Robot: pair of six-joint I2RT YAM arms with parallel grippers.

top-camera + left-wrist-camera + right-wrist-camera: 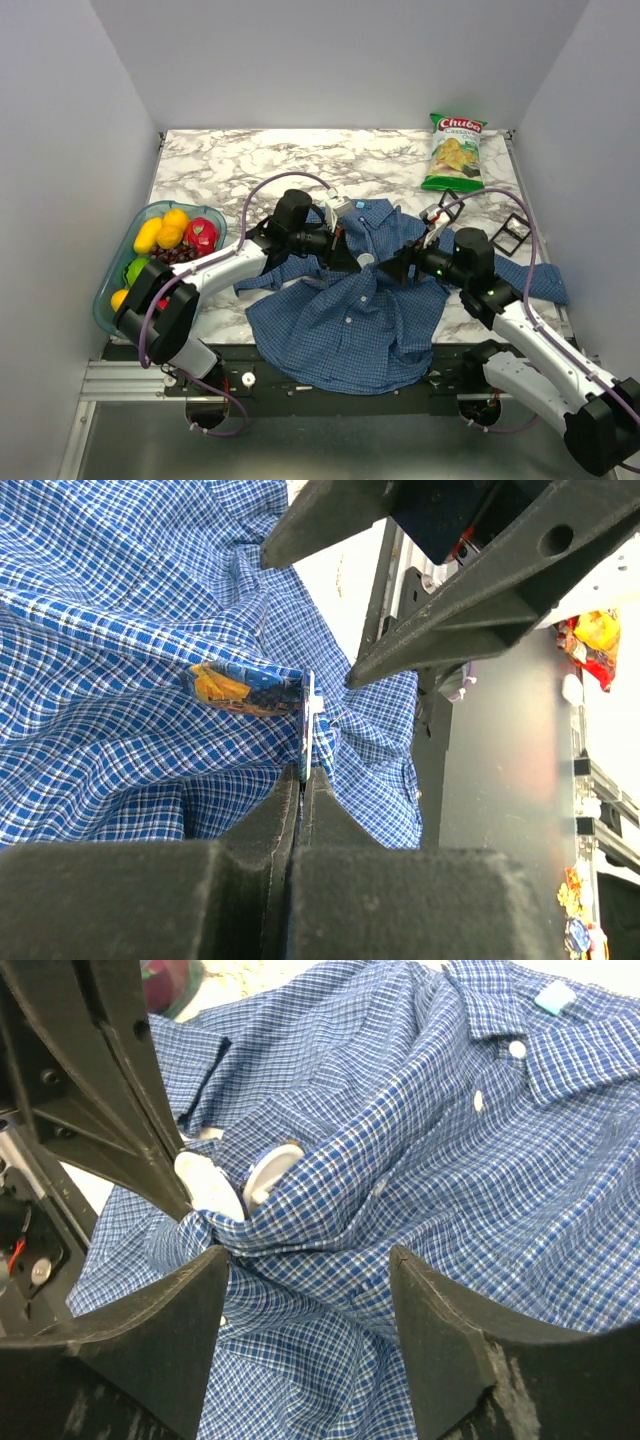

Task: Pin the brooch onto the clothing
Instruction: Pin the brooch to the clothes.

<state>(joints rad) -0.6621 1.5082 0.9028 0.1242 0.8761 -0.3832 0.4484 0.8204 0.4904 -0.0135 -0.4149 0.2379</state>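
Green "Chuba Cassava" bag (455, 152) (far corner); shirt (350, 320) with light-blue label (554, 998)

Lab test cell w/ plain white walls (70, 120) boxing marble-look table (250, 160) on alu frame (110, 380).

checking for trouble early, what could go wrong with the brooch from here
The left gripper pinches the brooch near its edge, so it could slip or twist. The shirt is bunched in folds around it, so pinning might catch two layers. The right gripper is open and holds nothing, so the shirt may shift.
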